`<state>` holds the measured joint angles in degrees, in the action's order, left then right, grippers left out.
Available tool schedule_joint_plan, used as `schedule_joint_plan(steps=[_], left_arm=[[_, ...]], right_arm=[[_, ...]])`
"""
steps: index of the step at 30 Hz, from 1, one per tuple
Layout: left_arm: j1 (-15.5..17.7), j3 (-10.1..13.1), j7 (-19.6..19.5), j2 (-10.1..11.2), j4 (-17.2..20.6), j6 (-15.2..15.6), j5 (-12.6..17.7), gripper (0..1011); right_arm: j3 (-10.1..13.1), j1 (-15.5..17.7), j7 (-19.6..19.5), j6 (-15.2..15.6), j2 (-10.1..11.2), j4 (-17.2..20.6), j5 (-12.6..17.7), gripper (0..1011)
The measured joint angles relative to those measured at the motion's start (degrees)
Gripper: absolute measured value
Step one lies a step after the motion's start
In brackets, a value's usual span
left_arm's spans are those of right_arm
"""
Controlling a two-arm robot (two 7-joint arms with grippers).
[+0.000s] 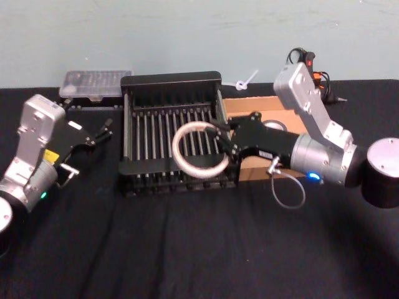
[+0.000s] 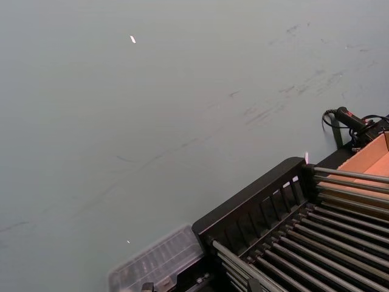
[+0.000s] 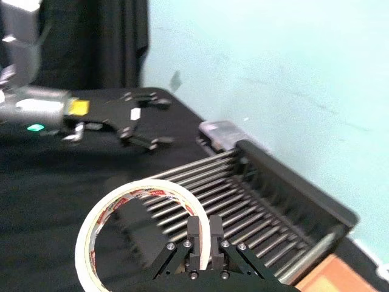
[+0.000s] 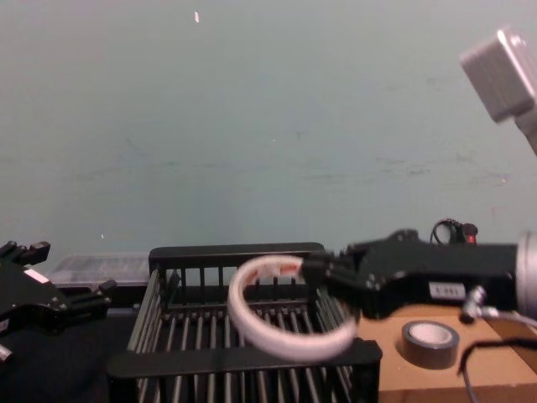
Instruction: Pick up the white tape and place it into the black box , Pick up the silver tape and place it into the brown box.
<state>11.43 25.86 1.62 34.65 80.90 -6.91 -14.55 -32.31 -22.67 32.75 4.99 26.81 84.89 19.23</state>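
White tape [image 1: 198, 152] up in the air over the black crate [image 1: 171, 81], pinched at its rim by the right gripper [image 1: 219, 141]. Grey tape [image 4: 430, 343] lying in the cardboard tray [image 1: 246, 104]. Left gripper [image 1: 105, 131] parked by the table's left edge, jaws apart, empty.

The right gripper [image 3: 205, 234], black with two narrow fingers [image 3: 194, 240] pressed close together, pinches the rim of the wide flat white tape roll [image 3: 141, 234], whose inner ring carries red print. The roll hangs over the black plastic crate [image 3: 285, 194], above its barred bottom of pale metal rods. A corner of the tan-brown cardboard tray [image 3: 331, 280] shows just beyond the crate's near rail. Farther off, over the black-covered table [image 3: 55, 188], the left gripper [image 3: 146, 121] hovers with its black fingers spread apart. A clear plastic case [image 3: 222, 131] lies by the crate's far end, against the pale blue wall [image 3: 285, 73].
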Motion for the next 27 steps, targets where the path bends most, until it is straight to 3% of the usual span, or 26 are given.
schedule_joint_plan(steps=[6,27], left_arm=[[0.0,0.0,0.0,0.0,0.0,0.0,0.0,1001],[0.0,0.0,0.0,0.0,0.0,0.0,0.0,1001]], right_arm=[[0.7,-2.1,-2.0,0.5,-2.3,-2.5,-0.6,104],[1.5,-9.3,-9.9,6.4,-12.5,-15.2,-6.0,104]])
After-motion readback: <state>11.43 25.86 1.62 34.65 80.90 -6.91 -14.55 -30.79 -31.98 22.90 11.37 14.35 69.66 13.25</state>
